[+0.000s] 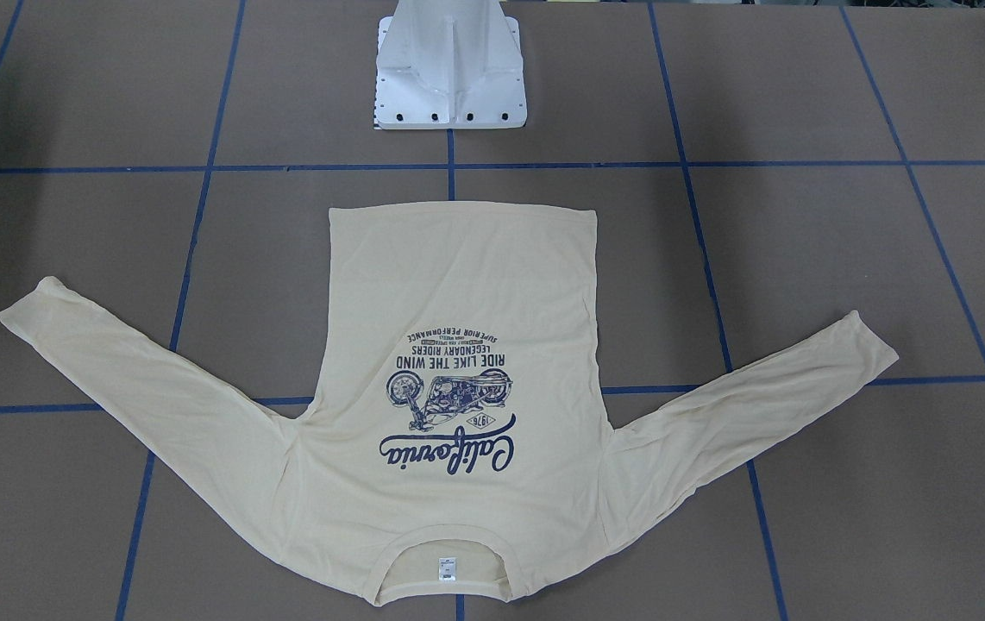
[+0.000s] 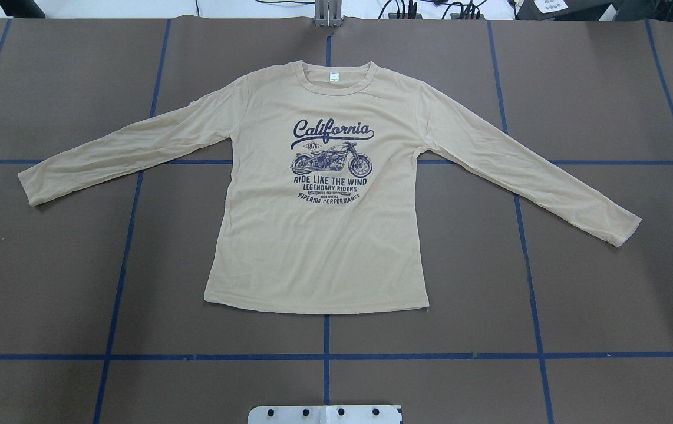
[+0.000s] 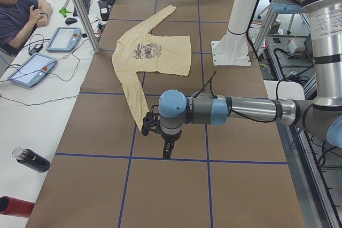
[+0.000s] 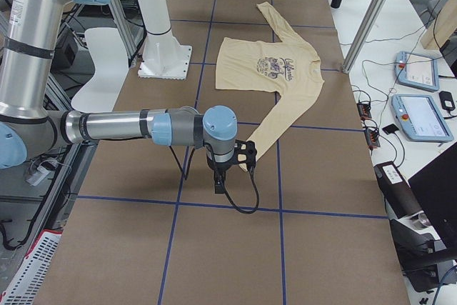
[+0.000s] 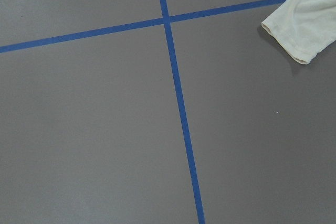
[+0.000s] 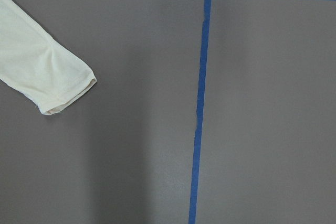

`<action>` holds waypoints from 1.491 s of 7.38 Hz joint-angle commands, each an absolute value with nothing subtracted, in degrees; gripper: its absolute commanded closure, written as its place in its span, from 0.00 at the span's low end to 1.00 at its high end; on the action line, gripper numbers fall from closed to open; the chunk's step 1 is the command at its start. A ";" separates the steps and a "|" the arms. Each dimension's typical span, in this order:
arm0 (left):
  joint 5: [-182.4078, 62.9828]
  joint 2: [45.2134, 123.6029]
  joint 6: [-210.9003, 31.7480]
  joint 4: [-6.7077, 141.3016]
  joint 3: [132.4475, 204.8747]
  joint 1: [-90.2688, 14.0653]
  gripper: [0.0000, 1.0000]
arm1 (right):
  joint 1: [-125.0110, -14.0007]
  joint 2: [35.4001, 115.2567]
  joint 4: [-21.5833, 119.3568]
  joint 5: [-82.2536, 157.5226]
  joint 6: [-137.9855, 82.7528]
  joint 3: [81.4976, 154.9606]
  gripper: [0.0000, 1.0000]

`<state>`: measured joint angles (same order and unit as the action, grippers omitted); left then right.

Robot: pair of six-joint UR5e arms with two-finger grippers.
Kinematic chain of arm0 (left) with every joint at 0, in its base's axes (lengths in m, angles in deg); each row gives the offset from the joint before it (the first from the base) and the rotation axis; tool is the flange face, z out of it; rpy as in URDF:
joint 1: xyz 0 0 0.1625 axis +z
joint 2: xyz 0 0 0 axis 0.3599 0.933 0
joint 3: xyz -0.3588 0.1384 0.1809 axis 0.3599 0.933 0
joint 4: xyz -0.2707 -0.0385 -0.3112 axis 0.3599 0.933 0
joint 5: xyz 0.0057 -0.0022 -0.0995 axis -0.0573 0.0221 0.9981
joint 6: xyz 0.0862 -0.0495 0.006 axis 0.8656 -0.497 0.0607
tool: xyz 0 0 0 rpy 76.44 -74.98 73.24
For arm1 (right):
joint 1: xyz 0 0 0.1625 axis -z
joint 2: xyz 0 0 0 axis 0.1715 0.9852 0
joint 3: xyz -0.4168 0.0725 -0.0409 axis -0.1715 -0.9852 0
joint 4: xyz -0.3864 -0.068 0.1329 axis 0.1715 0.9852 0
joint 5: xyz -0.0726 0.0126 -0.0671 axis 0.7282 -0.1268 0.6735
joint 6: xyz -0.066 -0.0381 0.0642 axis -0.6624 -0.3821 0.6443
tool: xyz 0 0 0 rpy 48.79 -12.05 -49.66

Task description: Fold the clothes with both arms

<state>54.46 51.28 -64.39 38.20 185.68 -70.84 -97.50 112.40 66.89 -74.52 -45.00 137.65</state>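
Lying flat, print up, sleeves spread on the worktop (image 2: pixel 48 282), the thin T-shirt (image 2: pixel 319 247) looks light and limp, best pinched at cuffs (image 5: pixel 296 30) or hem corners (image 2: pixel 214 296); left end effector (image 3: pixel 166 152) and right end effector (image 4: pixel 218 183) hang near the cuffs, both empty, whether open or closed impossible to tell.

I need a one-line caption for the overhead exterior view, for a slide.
Cream long-sleeved T-shirt lies flat, print up, sleeves spread, on a brown table with blue tape.
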 commanded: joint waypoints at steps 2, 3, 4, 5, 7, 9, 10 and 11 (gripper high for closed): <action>54.81 51.63 -64.30 38.21 186.06 -70.75 0.00 | -97.50 112.40 66.89 -74.52 -45.00 137.65 0.00; 54.81 51.80 -64.04 38.29 186.50 -70.84 0.00 | -97.50 112.13 66.89 -74.35 -45.00 137.65 0.00; 54.29 51.81 -63.77 39.16 187.98 -70.75 0.00 | -97.50 111.70 66.89 -74.17 -45.00 137.56 0.00; 53.93 51.63 -63.86 42.30 187.99 -70.75 0.00 | -97.50 111.26 66.71 -74.60 -44.91 137.65 0.00; 50.43 51.72 -64.38 46.53 187.74 -70.75 0.00 | -97.50 109.33 66.53 -75.13 -45.17 138.52 0.00; 53.12 53.72 -66.30 47.52 188.17 -71.01 0.00 | -97.50 109.32 66.62 -75.13 -45.44 138.18 0.00; 53.49 54.09 -66.15 47.70 188.69 -71.02 0.00 | -97.50 109.06 66.45 -75.22 -45.09 138.70 0.00; 52.19 54.79 -66.41 52.40 188.87 -71.02 0.00 | -97.50 107.58 66.45 -75.48 -44.91 139.05 0.00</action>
<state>52.83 53.89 -66.02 48.56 188.53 -70.98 -97.50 108.86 66.50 -75.24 -45.16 138.62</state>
